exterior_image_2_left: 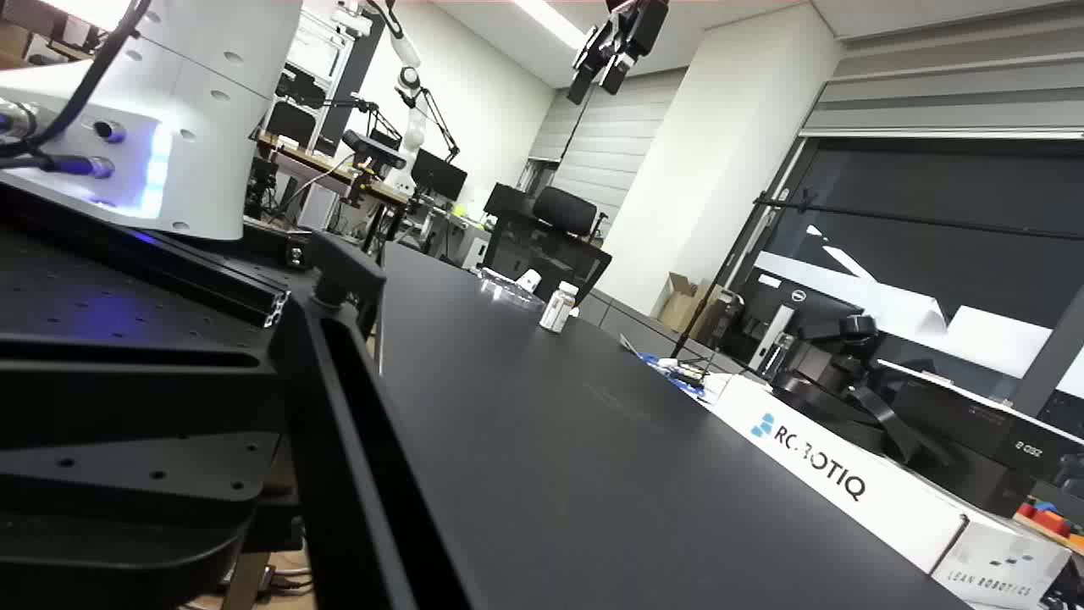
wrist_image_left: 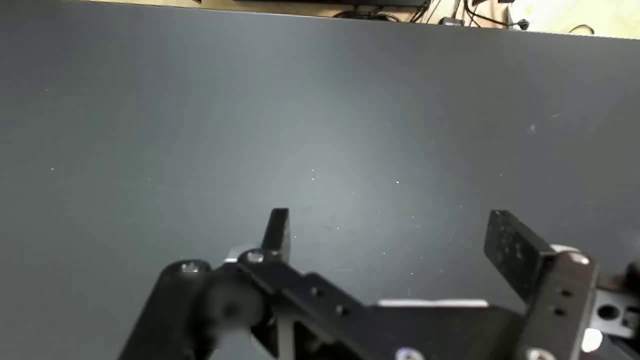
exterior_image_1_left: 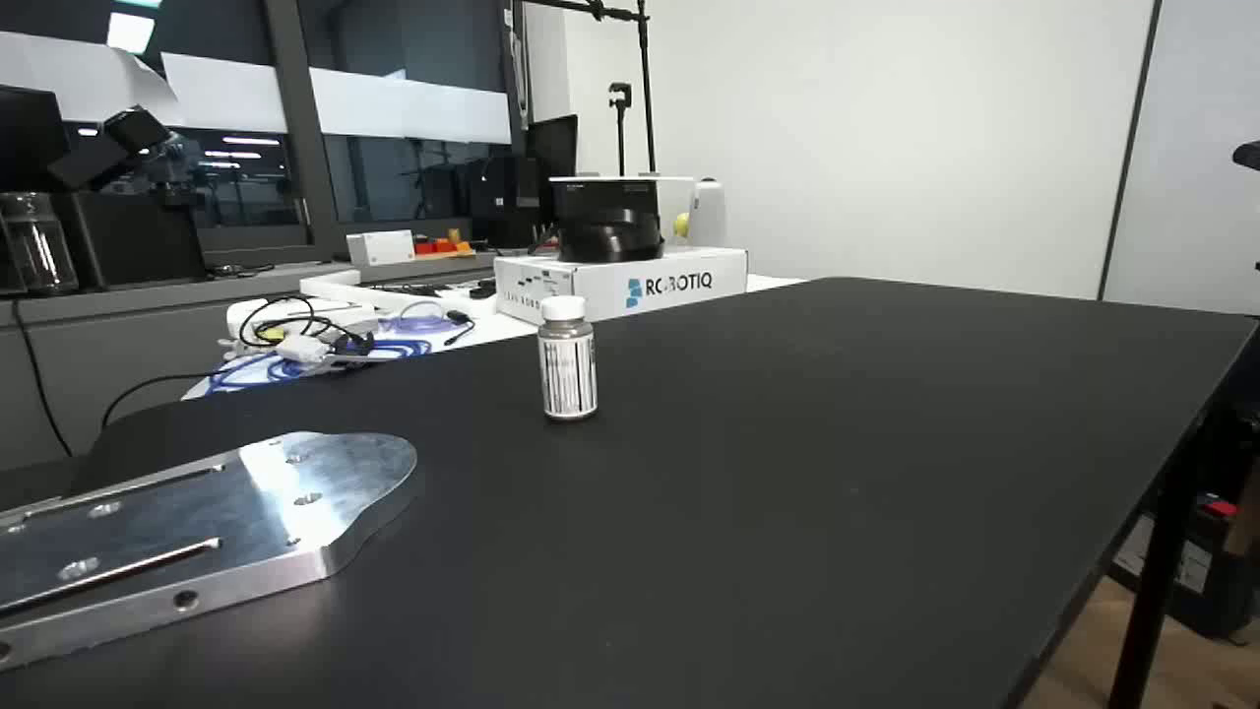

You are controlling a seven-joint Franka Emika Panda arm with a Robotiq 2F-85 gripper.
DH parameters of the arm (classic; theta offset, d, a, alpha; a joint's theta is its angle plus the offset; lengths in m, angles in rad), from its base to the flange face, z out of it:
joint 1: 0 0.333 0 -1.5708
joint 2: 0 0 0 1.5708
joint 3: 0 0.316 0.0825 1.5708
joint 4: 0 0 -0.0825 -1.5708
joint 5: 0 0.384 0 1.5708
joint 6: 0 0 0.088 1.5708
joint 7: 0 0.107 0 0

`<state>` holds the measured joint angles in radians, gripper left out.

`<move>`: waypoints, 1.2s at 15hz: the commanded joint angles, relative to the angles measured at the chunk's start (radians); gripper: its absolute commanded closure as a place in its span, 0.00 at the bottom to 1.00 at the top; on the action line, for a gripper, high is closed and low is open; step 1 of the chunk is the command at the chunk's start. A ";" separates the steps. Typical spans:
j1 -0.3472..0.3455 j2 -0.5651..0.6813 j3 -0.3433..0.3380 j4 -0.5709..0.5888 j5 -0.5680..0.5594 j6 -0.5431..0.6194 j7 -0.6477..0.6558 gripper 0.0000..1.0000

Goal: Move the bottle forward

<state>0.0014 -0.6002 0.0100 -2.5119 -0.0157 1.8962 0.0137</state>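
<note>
- A small silvery-grey cylindrical bottle [exterior_image_1_left: 568,369] with a white cap and a pale label printed with dark lines stands upright on a broad black tabletop [exterior_image_1_left: 837,443].
- In an exterior view, the bottle is left of centre, farther back than a flat silver metal plate [exterior_image_1_left: 246,512] with round holes and a curved end. The two are apart.
- Behind the bottle, past the table's edge, a long white box [exterior_image_1_left: 610,286] lettered "ROBOTIQ" rests on a white surface. To its left are tangled blue cables [exterior_image_1_left: 406,347].
- In an exterior view, the bottle appears near the table's edge, with a black mesh office chair [exterior_image_2_left: 550,250] behind it. A white rounded robot base [exterior_image_2_left: 195,93] fills the upper left corner.
- At the top of that same view hangs a black two-fingered gripper [exterior_image_2_left: 596,83], raised above the tabletop and well apart from the bottle.
- In the wrist view, its black fingers [wrist_image_left: 517,252] are spread wide, with the tabletop visible through the gap.
- Along the wrist view's top edge, black cords [wrist_image_left: 367,16] show beyond the table.
</note>
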 commanded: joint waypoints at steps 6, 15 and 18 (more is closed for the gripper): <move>0.000 0.001 0.000 0.002 0.000 -0.002 0.000 0.00; -0.001 0.070 0.023 0.028 0.018 0.102 0.067 0.00; 0.002 0.169 0.059 0.071 0.023 0.209 0.122 0.00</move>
<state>0.0015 -0.5407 0.0360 -2.5067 -0.0010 2.0401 0.0591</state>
